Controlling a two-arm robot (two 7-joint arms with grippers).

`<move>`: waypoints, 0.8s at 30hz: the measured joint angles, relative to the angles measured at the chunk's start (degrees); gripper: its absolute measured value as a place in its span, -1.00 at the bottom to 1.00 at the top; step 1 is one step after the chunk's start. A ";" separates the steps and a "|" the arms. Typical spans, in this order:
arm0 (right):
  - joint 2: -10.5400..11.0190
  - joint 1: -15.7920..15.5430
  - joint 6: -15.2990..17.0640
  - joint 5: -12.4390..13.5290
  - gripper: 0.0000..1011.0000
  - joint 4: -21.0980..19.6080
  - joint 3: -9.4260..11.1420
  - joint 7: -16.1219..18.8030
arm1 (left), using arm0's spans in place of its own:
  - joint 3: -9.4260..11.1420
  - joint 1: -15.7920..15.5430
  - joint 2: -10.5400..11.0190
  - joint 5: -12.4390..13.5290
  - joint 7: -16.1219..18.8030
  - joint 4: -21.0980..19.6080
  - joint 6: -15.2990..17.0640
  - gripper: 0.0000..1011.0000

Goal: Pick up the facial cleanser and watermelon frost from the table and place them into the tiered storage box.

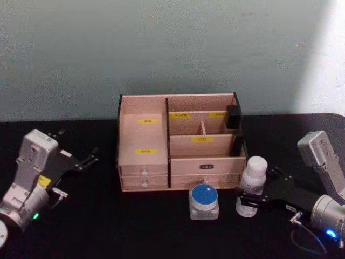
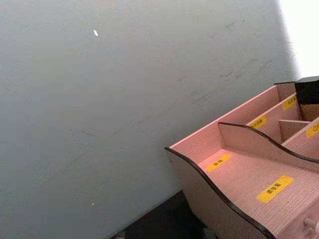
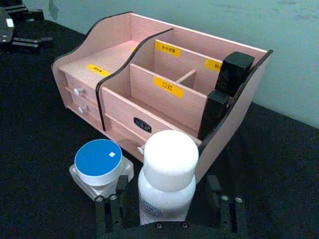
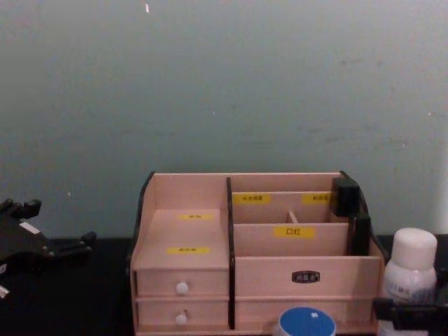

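Two small containers stand on the table just in front of the tiered storage box (image 1: 144, 141) (image 3: 149, 102) (image 4: 183, 231) (image 2: 239, 174). One is a white bottle (image 1: 253, 175) (image 3: 167, 169) (image 4: 411, 269) with a white cap. The other is a squarish clear jar (image 1: 204, 200) (image 3: 98, 162) (image 4: 306, 325) with a round blue lid. I cannot read which is the facial cleanser and which the watermelon frost. My right gripper (image 1: 249, 205) (image 3: 167, 214) is open, its fingers (image 3: 108, 211) flanking the bottle's base with small gaps. My left gripper (image 1: 78, 142) (image 4: 59, 222) hangs open at the left, away from everything.
A black block (image 1: 233, 116) (image 3: 234, 72) leans in the box's back right compartment. Two white-knobbed drawers (image 1: 144, 173) sit at the box's lower left. A grey-green wall rises close behind. The table (image 1: 108, 221) is black.
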 joint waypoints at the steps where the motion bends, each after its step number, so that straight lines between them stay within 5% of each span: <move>1: 0.00 -0.01 0.00 0.01 0.96 0.00 0.00 0.00 | 0.00 0.00 0.00 0.00 0.00 0.00 0.00 0.98; 16: 0.07 -0.07 0.04 0.15 0.18 -0.06 0.00 0.00 | 0.00 0.00 0.00 0.00 0.00 0.00 0.00 0.98; 24: 0.08 -0.08 0.05 0.18 0.17 -0.08 0.00 0.00 | 0.00 0.00 0.00 0.00 0.00 0.00 0.00 0.98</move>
